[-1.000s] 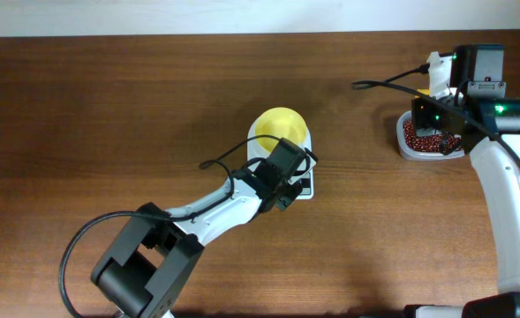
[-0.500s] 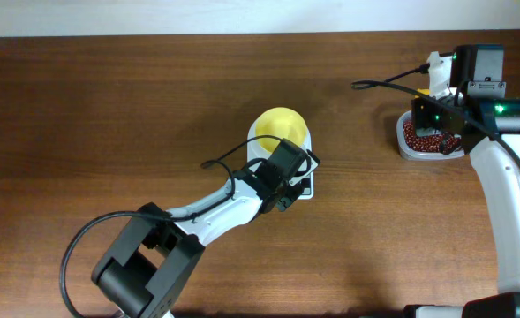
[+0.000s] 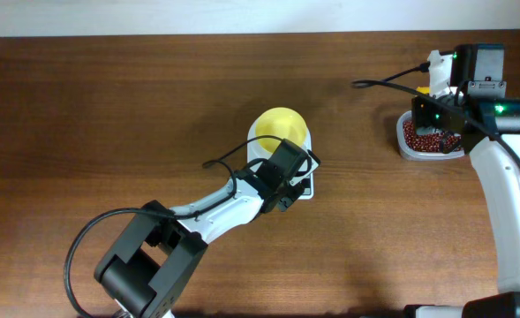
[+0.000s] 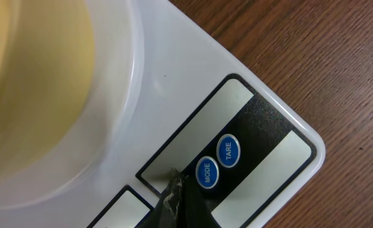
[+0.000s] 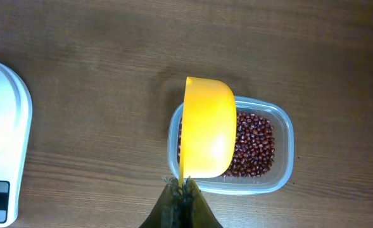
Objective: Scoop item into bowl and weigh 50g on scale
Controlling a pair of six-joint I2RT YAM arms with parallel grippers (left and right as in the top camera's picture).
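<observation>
The pale yellow bowl (image 3: 279,126) stands on the white scale (image 3: 305,188). In the left wrist view my left gripper (image 4: 175,183) is shut and empty, its tip resting on the scale's (image 4: 173,69) button panel just left of the blue MODE button (image 4: 206,173); the bowl (image 4: 34,88) fills the upper left. My right gripper (image 5: 181,185) is shut on the handle edge of a yellow scoop (image 5: 206,126), which is turned on its side over the left half of the clear tub (image 5: 284,161). The item, red-brown beans (image 5: 256,142), lies in that tub. The scoop's inside is hidden.
A blue TARE button (image 4: 228,151) sits beside MODE. The tub (image 3: 405,150) stands at the far right of the wooden table, under the right arm. The scale's corner (image 5: 9,114) shows at the left edge of the right wrist view.
</observation>
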